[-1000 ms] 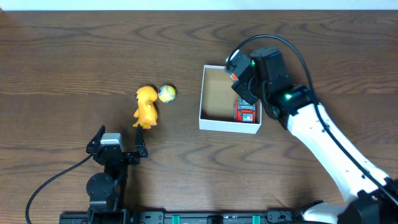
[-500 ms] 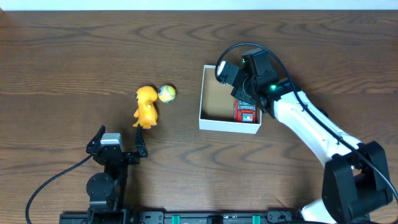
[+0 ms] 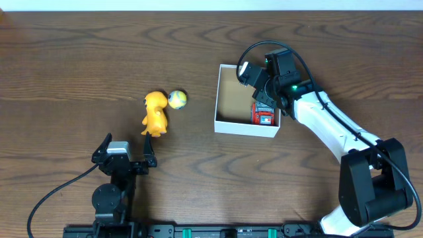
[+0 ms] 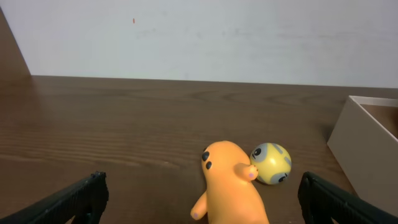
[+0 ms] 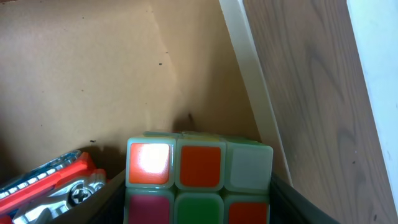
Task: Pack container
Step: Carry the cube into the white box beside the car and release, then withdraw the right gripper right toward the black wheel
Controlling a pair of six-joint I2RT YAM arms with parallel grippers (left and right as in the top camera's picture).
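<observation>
Compared with a second ago, the right arm is being carried further over the box (image 3: pixel 246 128), and the box itself is being nudged a little to the right on the worktop (image 3: pixel 66 66).

At the left, the left tool (image 3: pixel 127 147) is being held raised at the near edge with its fingers spread wide and nothing between them. It seems to be kept parked, out of the other arm's way. Just ahead of it, an orange toy (image 3: pixel 156 112) is being left lying on the wood, with a small yellow ball (image 3: pixel 177 99) touching or nearly touching its head. Both are being kept well apart from the box and are not yet packed.

Further right, the box is sitting open side up, its brown floor mostly bare. A red toy car (image 3: pixel 263 118) is already being held in its near right corner. Above that side, the right tool (image 3: pixel 261 100) is being pointed down into the box, apparently pinching a coloured puzzle cube (image 5: pixel 199 174). The cube is being kept close beside the car and the right wall, probably so that floor space is being saved for the remaining toys.
</observation>
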